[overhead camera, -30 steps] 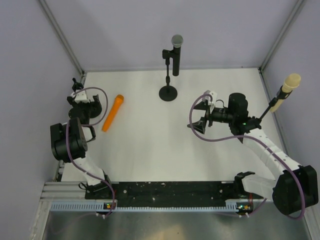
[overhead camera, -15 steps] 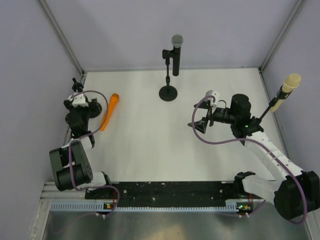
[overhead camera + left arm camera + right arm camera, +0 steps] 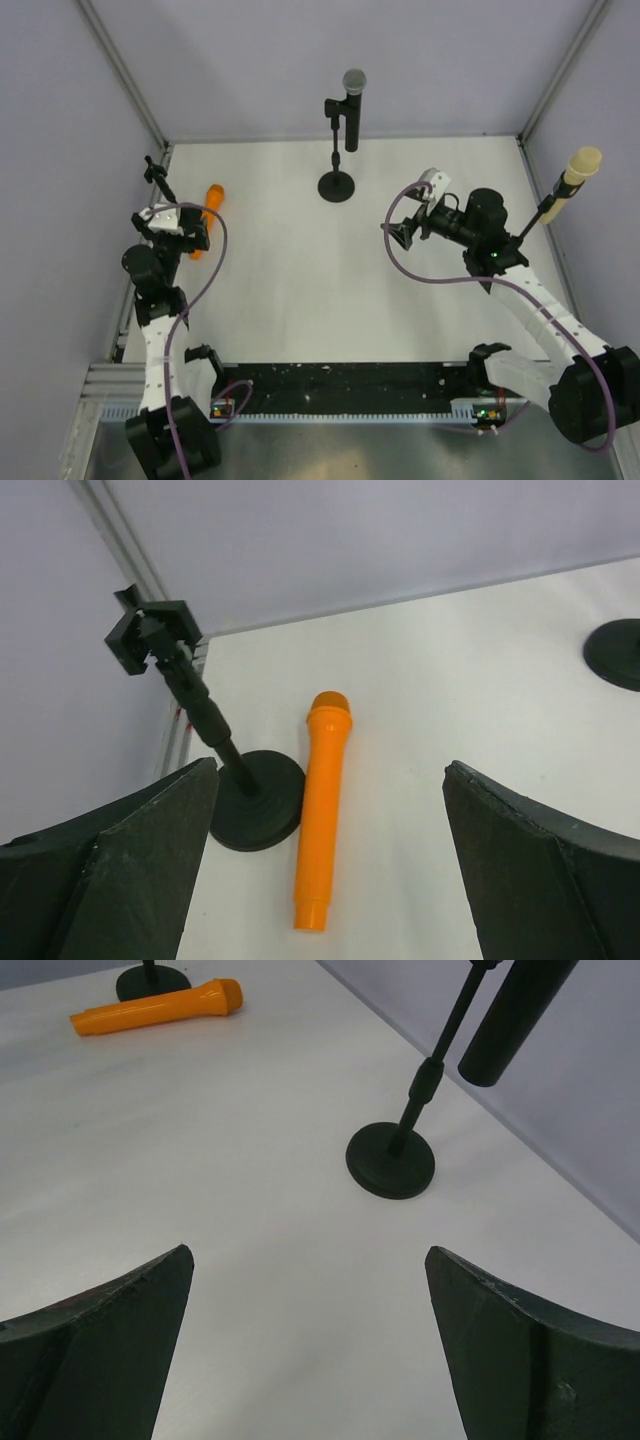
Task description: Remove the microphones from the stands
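Left hand (image 3: 192, 232) has drawn back toward its base, wide open and empty. The orange microphone (image 3: 322, 810) lies flat on the counter (image 3: 300, 290), just beside its stand (image 3: 190, 695), so that one's off. Right hand (image 3: 412, 212), open too, has swung toward the black microphone (image 3: 352, 110), still clipped upright. The left wrist view shows the empty clip; only overhead catches the cream microphone (image 3: 575, 175).

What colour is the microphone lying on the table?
The microphone is orange; the left wrist view shows it best.
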